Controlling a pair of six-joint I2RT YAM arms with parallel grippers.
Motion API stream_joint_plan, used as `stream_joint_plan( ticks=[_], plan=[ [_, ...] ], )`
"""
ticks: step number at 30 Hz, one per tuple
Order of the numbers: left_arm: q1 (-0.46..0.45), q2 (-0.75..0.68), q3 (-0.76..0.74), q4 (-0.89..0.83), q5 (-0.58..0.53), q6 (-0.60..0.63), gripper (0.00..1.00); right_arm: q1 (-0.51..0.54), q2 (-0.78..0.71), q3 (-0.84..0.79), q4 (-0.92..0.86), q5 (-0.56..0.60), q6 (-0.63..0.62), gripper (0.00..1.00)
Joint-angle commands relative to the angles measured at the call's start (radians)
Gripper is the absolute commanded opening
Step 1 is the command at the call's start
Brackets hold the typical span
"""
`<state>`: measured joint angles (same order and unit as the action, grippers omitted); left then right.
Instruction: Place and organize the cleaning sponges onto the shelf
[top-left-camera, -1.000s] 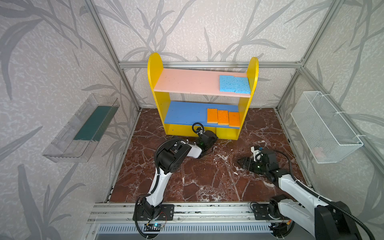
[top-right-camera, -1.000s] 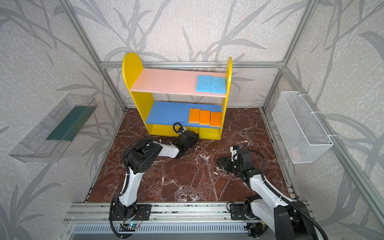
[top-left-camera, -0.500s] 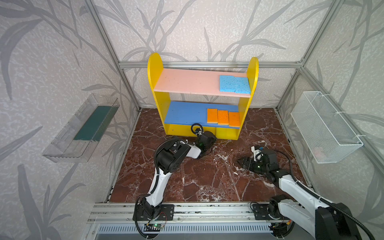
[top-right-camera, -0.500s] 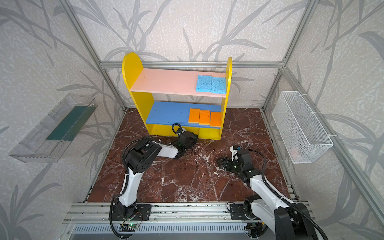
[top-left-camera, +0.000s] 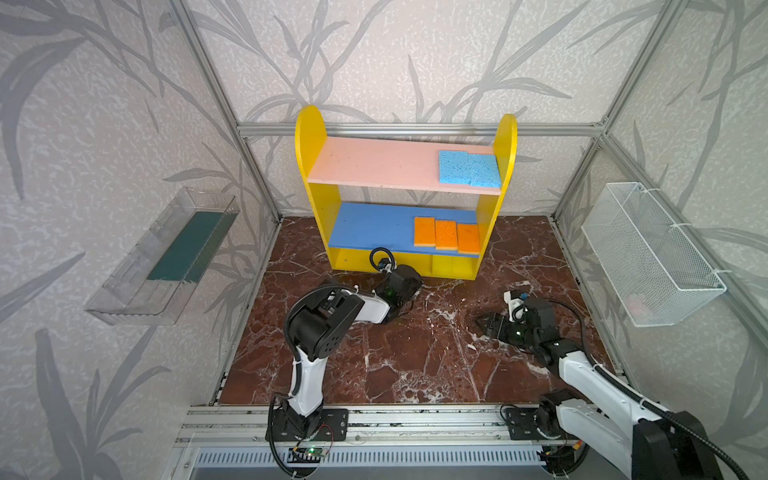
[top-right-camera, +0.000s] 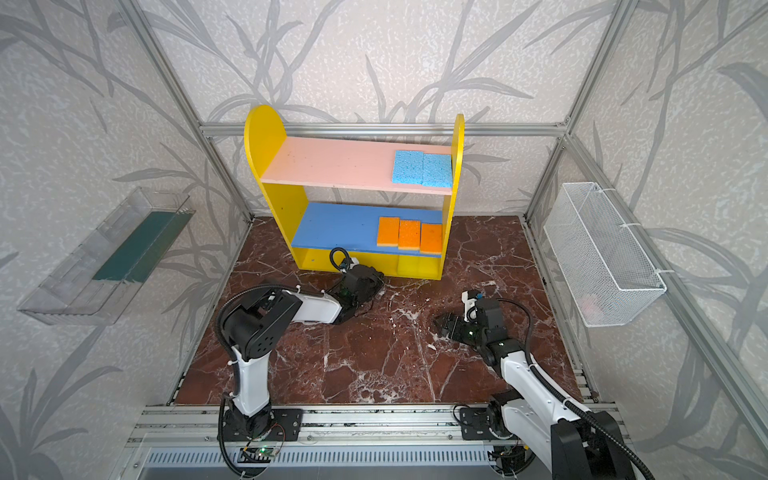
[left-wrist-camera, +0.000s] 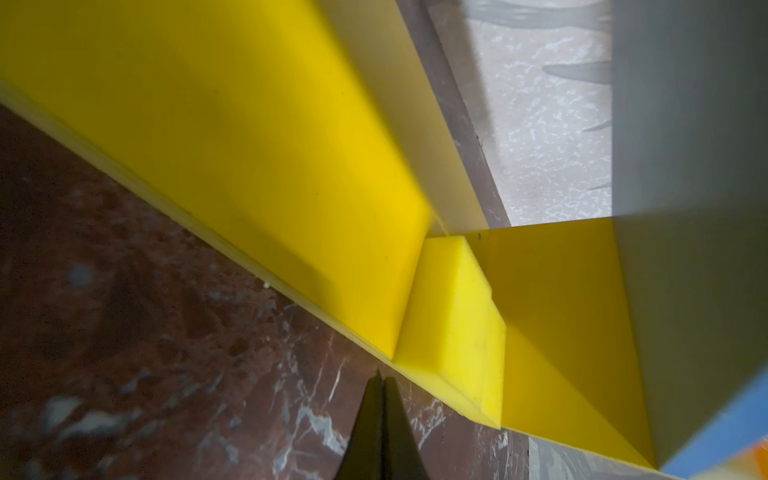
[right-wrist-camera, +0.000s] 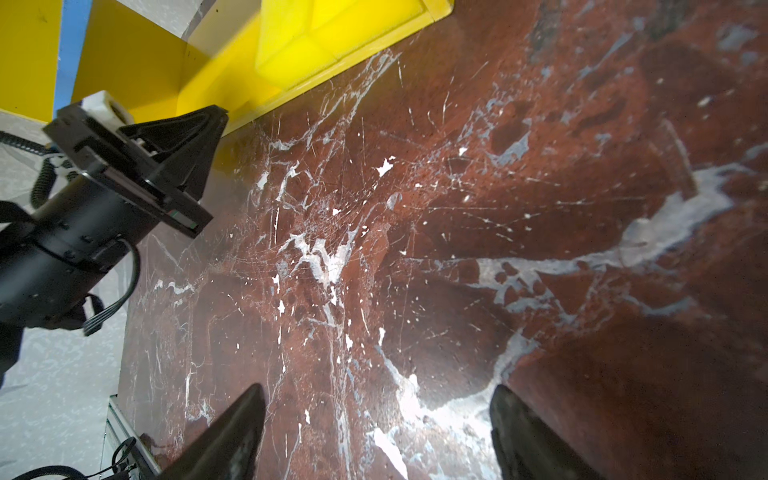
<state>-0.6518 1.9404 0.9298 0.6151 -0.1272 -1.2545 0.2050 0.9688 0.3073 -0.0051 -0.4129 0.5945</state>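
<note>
Catches left gripper (left-wrist-camera: 381, 378) pinched shut, empty, just beside a yellow sponge (left-wrist-camera: 449, 324) on the shelf (top-left-camera: 309, 137) base — legible only from the wrist view. Rightward: blue sponges (top-left-camera: 468, 168) on top board, orange sponges (top-left-camera: 446, 234) mid-shelf — right gripper (right-wrist-camera: 376, 392) spread wide, empty, over marble floor (right-wrist-camera: 457, 208).

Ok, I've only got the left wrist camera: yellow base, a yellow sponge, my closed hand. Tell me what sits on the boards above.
Observer: Two light blue sponges lie side by side at the right end of the pink board.
Operator: Go on, the blue board.
Observer: Three orange sponges sit in a row at the right end of the blue board.
Operator: Now report the right hand.
Observer: The right hand is open and empty above the marble floor, away from the shelf.
</note>
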Motion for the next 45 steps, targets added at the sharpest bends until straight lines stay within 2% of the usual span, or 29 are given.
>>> stream_joint_plan(
  ticks=[1, 8, 11, 16, 17, 19, 21, 22, 24, 28, 34, 39, 42, 45],
  plan=[
    [-0.006, -0.115, -0.051, -0.061, -0.031, 0.083, 0.0, 0.004, -0.031, 0.021, 0.0, 0.015, 0.008, 0.83],
    [-0.006, -0.364, -0.199, -0.175, -0.016, 0.245, 0.01, 0.003, -0.113, 0.035, -0.037, 0.091, -0.021, 0.85],
    [-0.007, -0.485, -0.24, -0.276, -0.041, 0.305, 0.08, 0.002, -0.156, 0.049, -0.072, 0.114, -0.036, 0.86],
    [-0.005, -0.701, -0.298, -0.427, -0.12, 0.374, 0.27, 0.002, -0.196, 0.077, -0.103, 0.138, -0.038, 0.87],
    [-0.005, -0.75, -0.301, -0.462, -0.137, 0.397, 0.34, 0.002, -0.199, 0.081, -0.097, 0.144, -0.037, 0.87],
    [-0.002, -0.825, -0.294, -0.538, -0.182, 0.446, 0.6, 0.002, -0.185, 0.096, -0.078, 0.147, -0.046, 0.89],
    [0.008, -0.888, -0.262, -0.656, -0.25, 0.499, 0.79, 0.001, -0.146, 0.13, -0.073, 0.16, -0.065, 0.9],
    [0.019, -0.907, -0.244, -0.702, -0.274, 0.527, 0.85, 0.001, -0.123, 0.149, -0.073, 0.168, -0.076, 0.91],
    [0.058, -0.933, -0.196, -0.807, -0.298, 0.589, 0.92, -0.001, -0.072, 0.195, -0.071, 0.201, -0.099, 0.92],
    [0.178, -0.932, -0.139, -0.901, -0.289, 0.658, 0.98, -0.004, 0.009, 0.259, -0.066, 0.317, -0.153, 0.94],
    [0.391, -0.871, -0.176, -0.796, -0.249, 0.761, 0.99, -0.014, 0.11, 0.285, -0.018, 0.578, -0.252, 1.0],
    [0.577, -0.723, -0.149, -0.752, -0.184, 0.832, 0.99, -0.018, 0.198, 0.282, 0.019, 0.734, -0.323, 0.99],
    [0.645, -0.62, -0.147, -0.696, -0.174, 0.891, 0.99, -0.024, 0.252, 0.306, 0.009, 0.811, -0.335, 0.99],
    [0.667, -0.542, -0.164, -0.619, -0.207, 0.95, 0.99, -0.024, 0.291, 0.308, 0.07, 0.865, -0.394, 0.99]
  ],
)
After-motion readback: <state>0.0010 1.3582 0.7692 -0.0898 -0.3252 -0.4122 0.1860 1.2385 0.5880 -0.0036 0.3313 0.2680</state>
